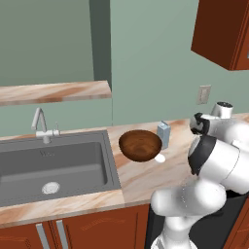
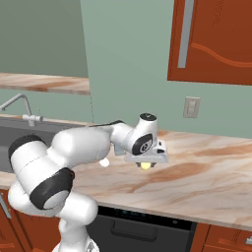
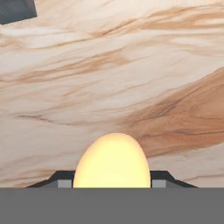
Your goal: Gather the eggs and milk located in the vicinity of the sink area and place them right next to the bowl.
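One smooth pale-cream egg [image 3: 112,161], oval and glossy, sits clamped between our fingers [image 3: 111,183]; their dark tips press it on both sides, and its lower end is hidden by the grey gripper body. Beneath the fingers lies the marbled table [image 3: 131,65], beige stone with rust-brown veins, and the egg hangs above it, not touching. Well off to the left of the fingers, toward the sink [image 1: 53,165], a rectangular grey metal basin with a round drain, we see the round dark wooden bowl [image 1: 140,145], glossy inside. Just beside it stands the milk [image 1: 163,134], a pale blue-grey gabled carton; any printing on it is too small to read. A small white oval [image 1: 160,158] lies touching the bowl's near side, partly hidden.
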Robot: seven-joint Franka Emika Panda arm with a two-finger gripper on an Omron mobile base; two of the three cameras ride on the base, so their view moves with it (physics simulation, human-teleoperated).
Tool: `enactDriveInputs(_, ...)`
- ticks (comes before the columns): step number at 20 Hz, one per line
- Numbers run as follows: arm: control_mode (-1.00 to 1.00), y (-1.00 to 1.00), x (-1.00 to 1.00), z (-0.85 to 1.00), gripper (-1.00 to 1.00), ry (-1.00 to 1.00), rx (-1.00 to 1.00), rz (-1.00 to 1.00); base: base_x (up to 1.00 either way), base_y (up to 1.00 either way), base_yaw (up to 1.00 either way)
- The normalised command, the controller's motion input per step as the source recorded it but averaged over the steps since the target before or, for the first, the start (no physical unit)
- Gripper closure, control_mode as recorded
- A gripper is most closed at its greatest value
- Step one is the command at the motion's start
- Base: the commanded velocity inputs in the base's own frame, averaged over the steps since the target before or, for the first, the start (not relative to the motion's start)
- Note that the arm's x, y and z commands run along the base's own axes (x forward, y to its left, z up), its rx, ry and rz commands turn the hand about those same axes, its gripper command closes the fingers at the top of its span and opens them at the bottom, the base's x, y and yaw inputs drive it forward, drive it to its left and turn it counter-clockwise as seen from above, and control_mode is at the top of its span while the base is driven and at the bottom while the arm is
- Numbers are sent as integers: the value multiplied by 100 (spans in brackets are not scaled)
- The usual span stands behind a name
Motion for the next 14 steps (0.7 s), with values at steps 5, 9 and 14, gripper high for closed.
enactDriveInputs(5,-100,79,-54,11,100,-1,1,4,0,0,0)
enactDriveInputs(9,-100,51,-43,0,100,-7,9,7,0,0,0)
enactDriveInputs(14,-100,2,0,9,100,-4,13,6,0,0,0)
